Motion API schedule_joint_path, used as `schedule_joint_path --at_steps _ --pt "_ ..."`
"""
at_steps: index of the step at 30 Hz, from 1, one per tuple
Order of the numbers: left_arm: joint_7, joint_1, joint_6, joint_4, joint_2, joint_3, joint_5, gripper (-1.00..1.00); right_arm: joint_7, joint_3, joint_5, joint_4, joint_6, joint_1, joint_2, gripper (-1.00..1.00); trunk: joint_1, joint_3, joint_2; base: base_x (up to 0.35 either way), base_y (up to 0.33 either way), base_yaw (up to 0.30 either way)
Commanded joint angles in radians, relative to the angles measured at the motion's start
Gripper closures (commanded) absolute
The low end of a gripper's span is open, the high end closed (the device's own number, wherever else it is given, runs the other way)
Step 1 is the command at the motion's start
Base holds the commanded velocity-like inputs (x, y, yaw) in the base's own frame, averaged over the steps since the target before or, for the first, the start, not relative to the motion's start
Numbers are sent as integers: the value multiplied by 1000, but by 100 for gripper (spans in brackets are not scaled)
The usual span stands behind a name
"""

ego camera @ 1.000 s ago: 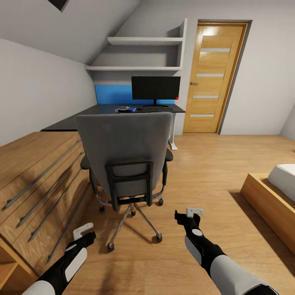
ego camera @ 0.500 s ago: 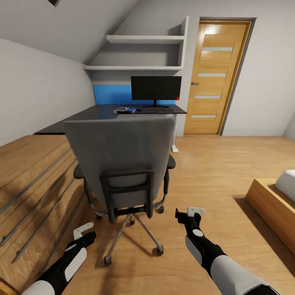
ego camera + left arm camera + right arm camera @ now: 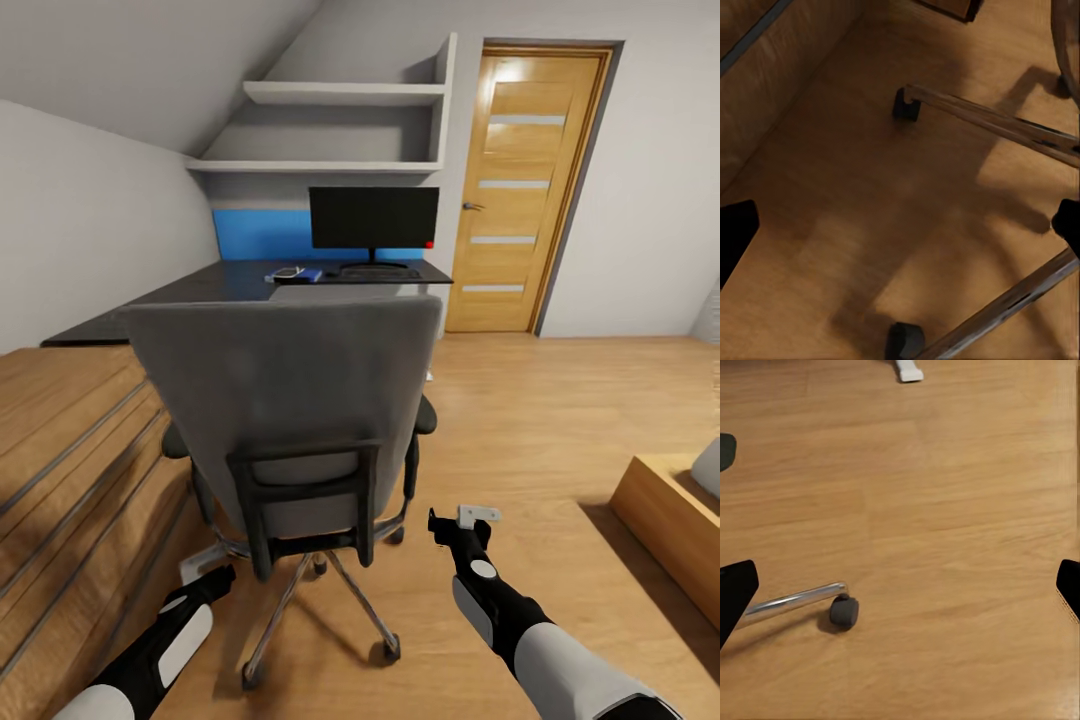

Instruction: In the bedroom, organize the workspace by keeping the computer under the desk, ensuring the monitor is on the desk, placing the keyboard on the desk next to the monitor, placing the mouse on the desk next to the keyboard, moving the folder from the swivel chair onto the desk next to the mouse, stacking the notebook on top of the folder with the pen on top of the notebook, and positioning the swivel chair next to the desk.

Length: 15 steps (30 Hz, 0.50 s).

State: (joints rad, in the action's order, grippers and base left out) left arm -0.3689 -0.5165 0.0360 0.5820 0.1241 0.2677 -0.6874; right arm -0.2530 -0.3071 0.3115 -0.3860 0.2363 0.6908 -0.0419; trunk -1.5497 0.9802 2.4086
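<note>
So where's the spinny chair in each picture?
Head view: the swivel chair stands in the middle, its grey back toward the camera.
Left wrist view: two chrome legs with black casters.
Right wrist view: one chrome leg and a caster.
Shared landmark: the light wood floor under the chair.

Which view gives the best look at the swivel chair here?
The head view: the swivel chair shows nearly whole from behind, grey back, black armrests and chrome base. The left wrist view catches two chrome legs and casters over the floor; the right wrist view shows one leg ending in a caster.
</note>
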Motion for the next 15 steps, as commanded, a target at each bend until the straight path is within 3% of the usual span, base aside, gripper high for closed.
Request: schedule_joint_path --at_steps 1,9,15 --pt "-9 0 3 3 2 8 -4 -100 -6 -9 9 1 4 1 0 -100 0 0 0 324 0 -152" --pt "-9 0 2 3 1 10 -4 -100 -6 -9 8 1 5 1 0 -100 0 -10 0 318 -22 -166" --pt "-10 0 1 4 -1 10 -3 -100 -6 -9 8 1 5 1 0 -100 0 -15 0 280 -192 -138"
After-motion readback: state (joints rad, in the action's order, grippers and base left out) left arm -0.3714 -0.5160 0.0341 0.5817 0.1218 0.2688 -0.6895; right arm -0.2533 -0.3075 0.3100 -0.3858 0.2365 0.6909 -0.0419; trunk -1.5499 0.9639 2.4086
